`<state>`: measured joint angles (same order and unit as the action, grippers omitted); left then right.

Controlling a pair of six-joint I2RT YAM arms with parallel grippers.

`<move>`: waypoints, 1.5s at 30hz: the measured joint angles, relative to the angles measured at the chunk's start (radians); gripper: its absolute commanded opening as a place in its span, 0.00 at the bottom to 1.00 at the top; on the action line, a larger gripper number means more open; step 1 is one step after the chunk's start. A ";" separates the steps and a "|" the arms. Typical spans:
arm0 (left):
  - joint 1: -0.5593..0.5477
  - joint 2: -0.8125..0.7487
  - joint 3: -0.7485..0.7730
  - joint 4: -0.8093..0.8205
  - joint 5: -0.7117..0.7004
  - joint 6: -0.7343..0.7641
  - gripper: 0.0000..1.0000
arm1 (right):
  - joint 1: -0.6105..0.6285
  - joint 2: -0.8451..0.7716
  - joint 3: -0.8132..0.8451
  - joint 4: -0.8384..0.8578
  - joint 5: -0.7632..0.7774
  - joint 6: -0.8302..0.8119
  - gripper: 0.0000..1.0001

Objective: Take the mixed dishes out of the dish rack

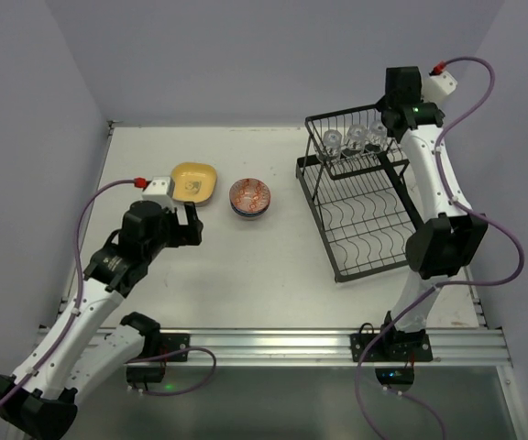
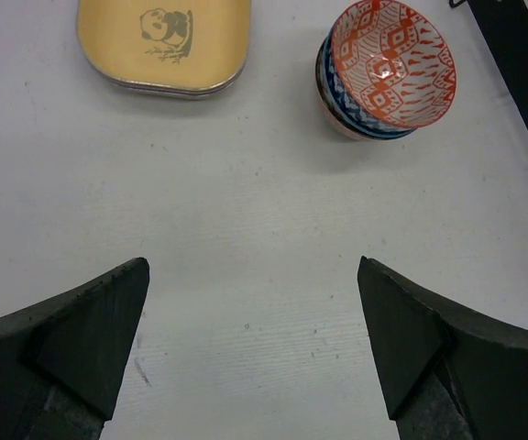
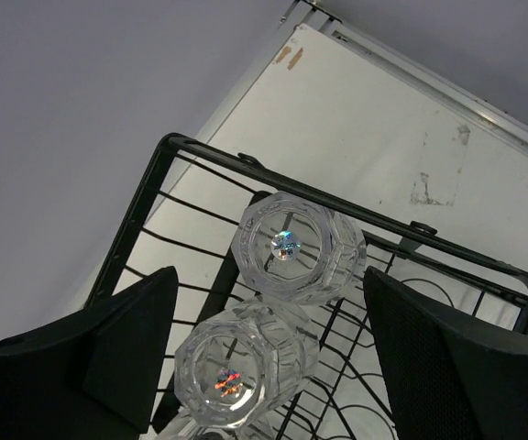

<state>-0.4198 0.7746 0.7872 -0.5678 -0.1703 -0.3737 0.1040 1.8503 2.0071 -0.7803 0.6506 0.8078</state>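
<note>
The black wire dish rack [image 1: 367, 215] stands at the right. Three clear glasses [image 1: 355, 138] stand upside down in a row on its raised upper shelf. My right gripper [image 1: 386, 126] is open just above the right end of that row. In the right wrist view its jaws [image 3: 270, 275] stand wide on either side of two glasses, one nearer [image 3: 236, 376] and one farther [image 3: 298, 246], touching neither. A yellow plate [image 1: 193, 182] and a stack of patterned bowls [image 1: 249, 197], reddish-pink on top, sit on the table. My left gripper [image 1: 191, 225] is open and empty near them.
In the left wrist view the yellow plate [image 2: 163, 41] lies ahead on the left with a greyish rim under it. The bowl stack [image 2: 388, 78] is ahead on the right, and the rack's edge [image 2: 521, 73] is at far right. Walls enclose the table.
</note>
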 measured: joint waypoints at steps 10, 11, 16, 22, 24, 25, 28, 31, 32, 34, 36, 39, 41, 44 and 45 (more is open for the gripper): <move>-0.025 -0.027 0.000 0.006 0.008 0.000 1.00 | 0.001 0.092 0.021 -0.032 0.047 0.045 0.79; -0.028 -0.027 0.000 0.006 0.008 0.000 1.00 | 0.000 0.092 0.024 -0.033 0.048 0.045 0.77; -0.042 -0.034 0.000 0.006 0.007 0.000 1.00 | -0.001 0.094 0.041 -0.039 0.066 0.045 0.72; -0.055 -0.043 0.000 0.006 0.007 0.000 1.00 | 0.000 0.098 0.055 -0.044 0.066 0.045 0.65; -0.056 -0.045 0.000 0.006 0.006 0.000 1.00 | -0.001 0.104 0.064 -0.045 0.067 0.045 0.59; -0.058 -0.046 0.000 0.006 0.006 0.000 1.00 | -0.001 0.107 0.065 -0.045 0.068 0.044 0.55; -0.064 -0.050 0.000 0.006 0.006 0.000 1.00 | 0.000 0.106 0.068 -0.054 0.079 0.039 0.44; -0.066 -0.050 0.000 0.006 0.006 0.000 1.00 | 0.004 0.101 0.071 -0.056 0.087 0.037 0.37; -0.067 -0.050 0.000 0.006 0.006 0.000 1.00 | 0.003 0.101 0.071 -0.055 0.088 0.037 0.35; -0.067 -0.050 0.000 0.005 0.005 0.000 1.00 | 0.003 0.100 0.070 -0.055 0.087 0.037 0.29; -0.067 -0.051 0.000 0.006 0.004 0.000 1.00 | 0.003 0.098 0.067 -0.052 0.086 0.037 0.26; -0.068 -0.055 0.000 0.006 -0.001 0.000 1.00 | 0.003 0.090 0.062 -0.049 0.080 0.035 0.25; -0.071 -0.055 0.000 0.005 -0.003 0.000 1.00 | 0.001 0.085 0.061 -0.049 0.068 0.030 0.25; -0.072 -0.056 0.000 0.005 -0.008 0.000 1.00 | 0.000 0.076 0.051 -0.040 0.055 0.023 0.25; -0.072 -0.057 0.000 0.005 -0.010 0.000 1.00 | 0.000 0.068 0.045 -0.030 0.047 0.017 0.25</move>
<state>-0.4923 0.7174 0.7872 -0.5625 -0.1806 -0.3737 0.1036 1.9182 2.0518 -0.8104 0.6971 0.8246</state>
